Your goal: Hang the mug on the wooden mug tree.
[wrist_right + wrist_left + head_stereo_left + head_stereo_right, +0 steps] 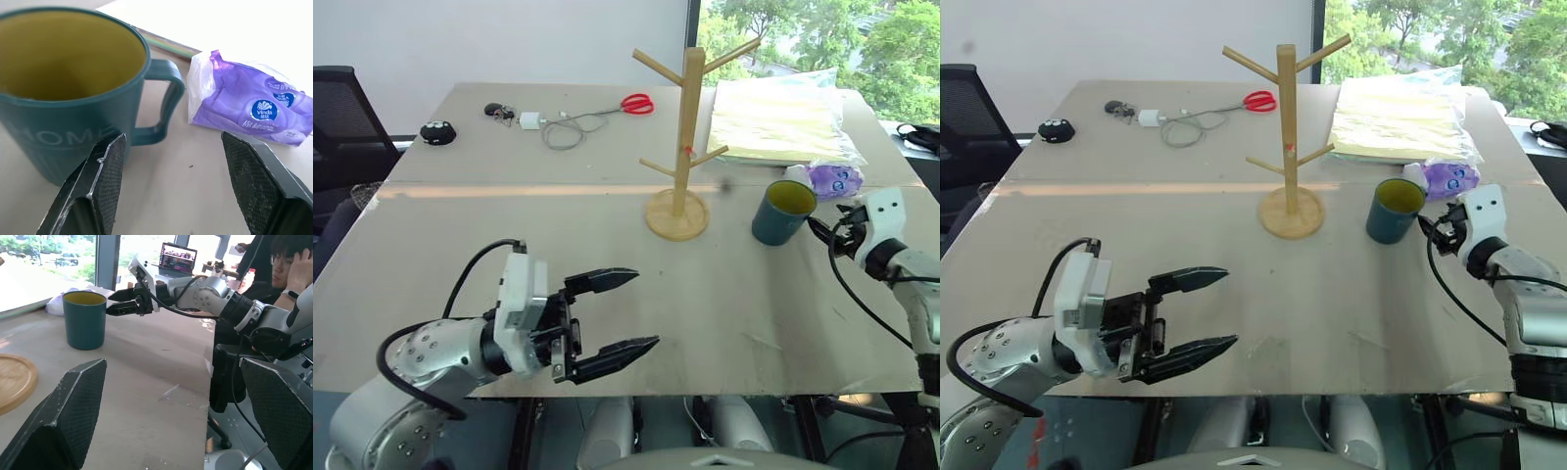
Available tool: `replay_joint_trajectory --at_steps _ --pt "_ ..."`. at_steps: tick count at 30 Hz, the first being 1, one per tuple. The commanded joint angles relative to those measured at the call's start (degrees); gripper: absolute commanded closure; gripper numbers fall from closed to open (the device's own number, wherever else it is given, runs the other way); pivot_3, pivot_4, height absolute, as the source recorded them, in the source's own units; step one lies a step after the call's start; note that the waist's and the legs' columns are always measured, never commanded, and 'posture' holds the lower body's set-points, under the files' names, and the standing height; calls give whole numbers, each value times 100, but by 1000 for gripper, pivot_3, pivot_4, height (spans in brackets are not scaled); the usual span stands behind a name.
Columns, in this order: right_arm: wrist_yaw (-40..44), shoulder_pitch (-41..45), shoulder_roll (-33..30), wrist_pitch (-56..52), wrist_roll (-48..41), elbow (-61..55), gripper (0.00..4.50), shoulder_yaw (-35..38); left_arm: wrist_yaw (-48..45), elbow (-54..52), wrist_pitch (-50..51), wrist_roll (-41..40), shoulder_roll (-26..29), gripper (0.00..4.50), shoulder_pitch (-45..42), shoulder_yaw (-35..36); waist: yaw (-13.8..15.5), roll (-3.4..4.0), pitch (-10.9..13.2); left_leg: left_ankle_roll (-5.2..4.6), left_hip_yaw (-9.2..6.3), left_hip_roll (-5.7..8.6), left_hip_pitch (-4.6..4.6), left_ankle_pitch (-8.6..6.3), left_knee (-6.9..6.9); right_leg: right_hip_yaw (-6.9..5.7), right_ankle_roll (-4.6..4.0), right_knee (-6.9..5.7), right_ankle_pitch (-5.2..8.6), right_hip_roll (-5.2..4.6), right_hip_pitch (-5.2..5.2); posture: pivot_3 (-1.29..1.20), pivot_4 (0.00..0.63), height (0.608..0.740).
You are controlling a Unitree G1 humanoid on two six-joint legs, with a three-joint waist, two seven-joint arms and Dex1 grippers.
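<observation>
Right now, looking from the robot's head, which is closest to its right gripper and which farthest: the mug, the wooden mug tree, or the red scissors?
From the right gripper:
1. The mug, just beside its fingertips on the table's right side.
2. The wooden mug tree, mid-table, left of the mug.
3. The red scissors, at the table's far edge, behind the tree.

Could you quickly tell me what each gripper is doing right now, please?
Left gripper: open, empty.
Right gripper: open beside the mug, not gripping it.
</observation>
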State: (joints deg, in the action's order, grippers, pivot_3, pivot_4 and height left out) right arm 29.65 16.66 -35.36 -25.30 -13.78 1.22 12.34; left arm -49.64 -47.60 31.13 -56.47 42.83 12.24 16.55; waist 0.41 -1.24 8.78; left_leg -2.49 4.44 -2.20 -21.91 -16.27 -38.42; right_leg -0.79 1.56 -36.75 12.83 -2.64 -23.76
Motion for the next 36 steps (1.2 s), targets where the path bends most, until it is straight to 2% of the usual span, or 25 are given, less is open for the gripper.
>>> replay_joint_trajectory --at_steps 1,16,24,36 --pt "-26 296 -4 253 135 241 1372 -65 -169 -22 -190 -133 40 0 180 326 -2 1 1 0 1 0 -3 0 0 0 0 1 0 0 -2 0 150 740" --pt "165 906 248 625 246 946 1372 -314 170 -391 -404 235 -112 0 529 85 -32 3 2 1 0 -1 -4 1 0 1 0 1 -1 -1 -3 0 150 740" --pt "556 704 323 77 -79 141 1372 -489 -33 -178 -586 312 -102 0 662 166 -98 5 3 1 1 -2 -4 0 1 1 1 1 -1 -1 -3 0 150 740" --pt "198 991 615 261 235 550 1372 -671 115 -200 -588 426 -139 0 541 -80 -109 5 3 0 2 -2 -3 0 1 1 0 1 -1 -2 -3 0 150 740"
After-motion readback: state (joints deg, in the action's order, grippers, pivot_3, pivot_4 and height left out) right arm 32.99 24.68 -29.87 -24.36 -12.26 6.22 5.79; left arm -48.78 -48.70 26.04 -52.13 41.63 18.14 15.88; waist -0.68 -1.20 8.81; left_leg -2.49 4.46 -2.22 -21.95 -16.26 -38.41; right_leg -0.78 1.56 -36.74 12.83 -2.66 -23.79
